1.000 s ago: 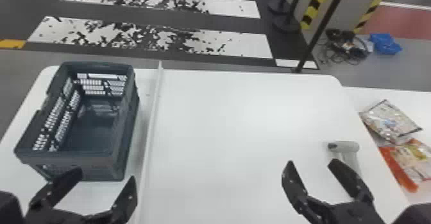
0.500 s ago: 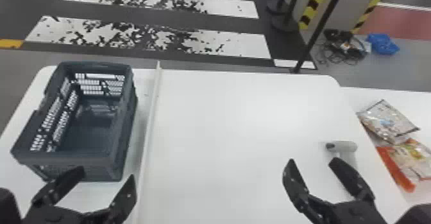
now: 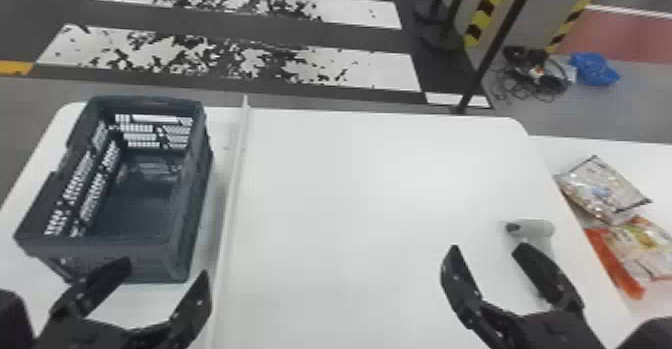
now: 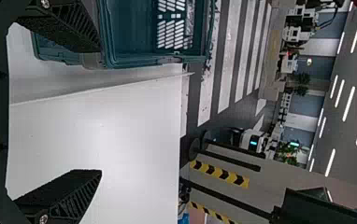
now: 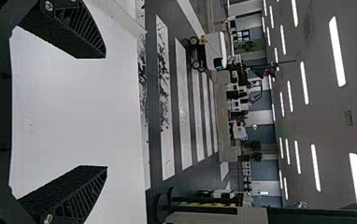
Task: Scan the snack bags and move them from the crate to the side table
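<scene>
Showing, in the head view, two snack bags at the robot's right on the white side table (image 3: 635, 160): farther off, a silvery bag (image 3: 600, 188) with one corner pointing away from the robot; nearer, an orange-edged bag (image 3: 645, 253) with its bright edge slanting rightward toward the robot. Carrying coloured print on both, too blurred to read. Standing upright at the worktop's (image 3: 350, 198) left end, a grey crate (image 3: 155, 260) with slotted walls, long axis running away from the robot. Running just beside the crate, a pale strip (image 3: 232, 198). Lying near the right edge, a pale scanner (image 3: 537, 229), nose pointing to the robot's left, handle partly hidden. Holding its fingers wide apart by the crate's near end, the left gripper (image 3: 163, 269). Likewise spread wide, with one finger near the scanner, the right gripper (image 3: 487, 248).
</scene>
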`<state>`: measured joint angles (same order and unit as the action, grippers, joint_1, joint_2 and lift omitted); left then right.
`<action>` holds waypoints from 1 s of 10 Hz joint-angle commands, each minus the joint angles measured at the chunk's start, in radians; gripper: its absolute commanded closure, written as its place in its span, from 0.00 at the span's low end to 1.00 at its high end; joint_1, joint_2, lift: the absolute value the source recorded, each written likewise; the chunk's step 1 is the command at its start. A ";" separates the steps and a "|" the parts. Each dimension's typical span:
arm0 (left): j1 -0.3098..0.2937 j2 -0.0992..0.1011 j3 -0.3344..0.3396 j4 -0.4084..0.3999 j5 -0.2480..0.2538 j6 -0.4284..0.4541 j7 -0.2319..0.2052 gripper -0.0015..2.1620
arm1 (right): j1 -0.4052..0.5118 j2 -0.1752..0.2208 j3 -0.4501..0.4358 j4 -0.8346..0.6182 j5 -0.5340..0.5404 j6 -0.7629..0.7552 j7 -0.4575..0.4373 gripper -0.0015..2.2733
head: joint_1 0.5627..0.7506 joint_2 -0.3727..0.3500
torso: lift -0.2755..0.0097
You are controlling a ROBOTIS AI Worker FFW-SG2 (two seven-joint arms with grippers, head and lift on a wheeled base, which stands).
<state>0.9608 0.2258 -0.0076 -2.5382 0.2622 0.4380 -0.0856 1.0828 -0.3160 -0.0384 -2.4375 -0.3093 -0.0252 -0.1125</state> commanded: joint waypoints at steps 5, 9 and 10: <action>-0.013 0.003 0.000 0.004 0.005 0.003 -0.005 0.03 | -0.001 0.002 0.000 0.001 -0.005 0.003 -0.001 0.03 | 0.70 0.31 | 0.66; -0.011 0.003 0.000 0.001 0.006 0.003 -0.011 0.03 | -0.001 0.002 0.000 0.001 -0.010 0.000 -0.001 0.03 | 0.70 0.30 | 0.66; -0.010 0.003 0.000 0.001 0.006 0.003 -0.011 0.03 | -0.001 0.002 0.000 0.001 -0.011 0.000 -0.001 0.03 | 0.70 0.30 | 0.66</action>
<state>0.9499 0.2286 -0.0077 -2.5370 0.2687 0.4411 -0.0967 1.0814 -0.3144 -0.0383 -2.4359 -0.3203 -0.0250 -0.1132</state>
